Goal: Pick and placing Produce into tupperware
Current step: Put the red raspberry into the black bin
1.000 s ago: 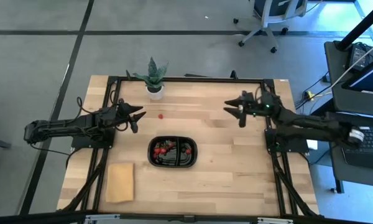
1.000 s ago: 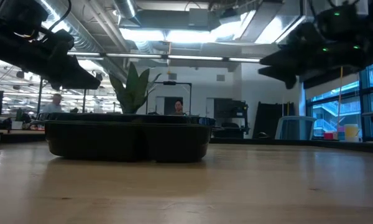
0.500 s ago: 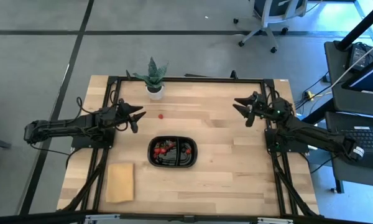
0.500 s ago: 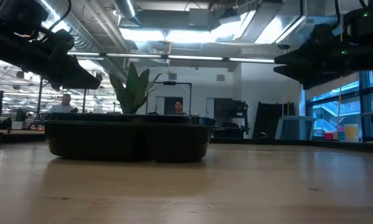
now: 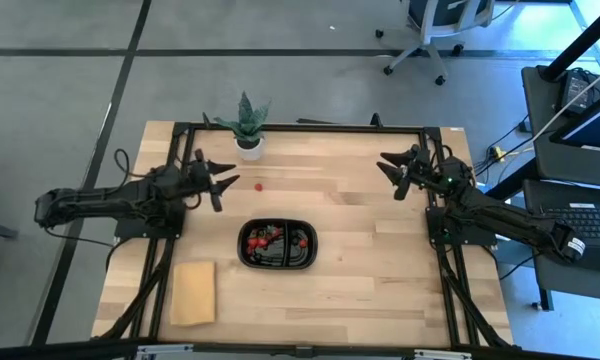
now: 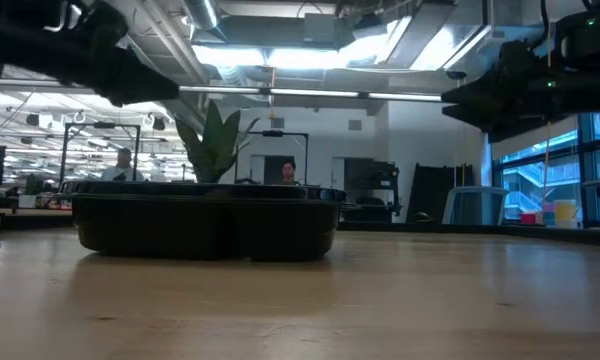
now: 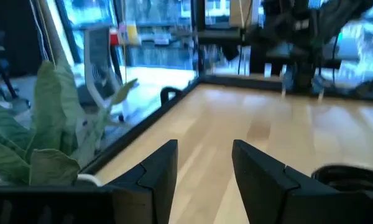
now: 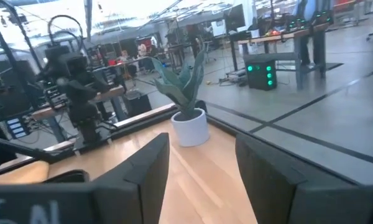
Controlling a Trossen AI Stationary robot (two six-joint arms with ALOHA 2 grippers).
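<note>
The black two-compartment tupperware (image 5: 278, 245) stands mid-table with several small red and dark produce pieces (image 5: 270, 238) in it; it also shows in the low view (image 6: 205, 225). One red piece (image 5: 258, 184) lies on the bare wood beyond the tray. My left gripper (image 5: 223, 186) is open and empty, in the air left of that piece; in its wrist view (image 7: 202, 165) its fingers stand apart over the wood. My right gripper (image 5: 388, 177) is open and empty, raised near the table's far right (image 8: 199, 168).
A potted green plant (image 5: 247, 126) stands at the far edge, close to my left gripper. A flat tan block (image 5: 193, 292) lies at the near left. Black frame rails (image 5: 310, 127) run round the table. There is bare wood between the tray and my right gripper.
My left gripper has risen and gone slightly toward the far edge, staying open. My right gripper has drawn back toward the table's right edge, staying open. The tray and the loose red piece have stayed where they were.
</note>
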